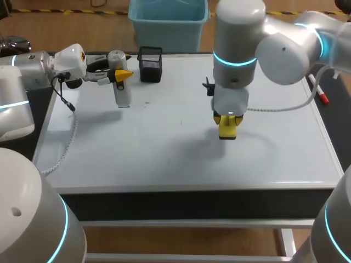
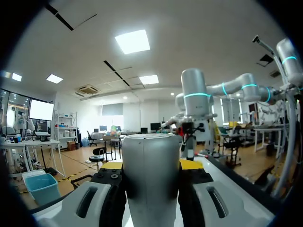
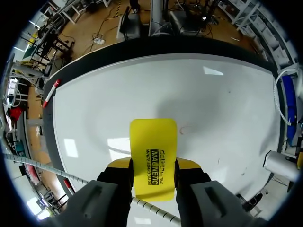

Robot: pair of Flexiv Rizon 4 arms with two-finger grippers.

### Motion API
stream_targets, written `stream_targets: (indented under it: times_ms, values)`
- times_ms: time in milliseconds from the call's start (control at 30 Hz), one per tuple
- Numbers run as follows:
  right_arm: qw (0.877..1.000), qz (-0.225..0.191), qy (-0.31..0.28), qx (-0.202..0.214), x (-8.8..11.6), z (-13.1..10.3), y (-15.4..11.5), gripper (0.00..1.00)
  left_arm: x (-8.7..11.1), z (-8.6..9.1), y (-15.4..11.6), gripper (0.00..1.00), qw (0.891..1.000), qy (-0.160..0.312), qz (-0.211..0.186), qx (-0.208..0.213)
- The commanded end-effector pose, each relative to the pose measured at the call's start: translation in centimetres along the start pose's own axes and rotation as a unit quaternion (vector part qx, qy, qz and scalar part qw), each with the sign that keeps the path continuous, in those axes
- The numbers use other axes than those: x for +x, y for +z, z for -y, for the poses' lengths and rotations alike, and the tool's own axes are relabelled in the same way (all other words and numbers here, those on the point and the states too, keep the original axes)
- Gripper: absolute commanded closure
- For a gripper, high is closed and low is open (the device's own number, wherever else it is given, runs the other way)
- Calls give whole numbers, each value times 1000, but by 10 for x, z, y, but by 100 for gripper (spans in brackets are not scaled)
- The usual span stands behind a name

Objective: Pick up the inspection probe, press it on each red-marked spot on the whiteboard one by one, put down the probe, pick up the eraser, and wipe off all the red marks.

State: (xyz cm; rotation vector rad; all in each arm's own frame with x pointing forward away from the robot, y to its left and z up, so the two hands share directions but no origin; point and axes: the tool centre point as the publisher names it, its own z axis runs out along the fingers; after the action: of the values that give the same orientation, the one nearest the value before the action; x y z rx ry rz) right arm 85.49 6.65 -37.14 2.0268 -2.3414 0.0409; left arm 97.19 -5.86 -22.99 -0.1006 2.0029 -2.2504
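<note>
The inspection probe (image 1: 122, 96), a grey-white cylinder, is held upright above the whiteboard's (image 1: 164, 148) far left, and my left gripper (image 1: 122, 74) is shut on its upper part. In the left wrist view the probe (image 2: 151, 189) fills the gap between the yellow fingertips (image 2: 113, 165). Near the board's middle, my right gripper (image 1: 227, 121) points down, shut on the yellow eraser (image 1: 227, 132). In the right wrist view the eraser (image 3: 154, 137) sticks out past the gripper (image 3: 154, 165) over the board. A faint red mark (image 3: 183, 127) lies just beside the eraser's end.
A black mesh pen holder (image 1: 150, 64) stands at the board's far edge, right of the probe. A red marker (image 1: 322, 97) lies on the dark strip along the right side. Tiny specks (image 1: 147, 103) dot the board near the probe.
</note>
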Motion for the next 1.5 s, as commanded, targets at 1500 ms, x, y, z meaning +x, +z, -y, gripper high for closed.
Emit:
stream_targets:
  times_ms: [1500]
  values:
    - [999, 26, -33, -8, -31, 203, -30, 100, 0, 0, 0, 100, 1000, 1, 0, 1]
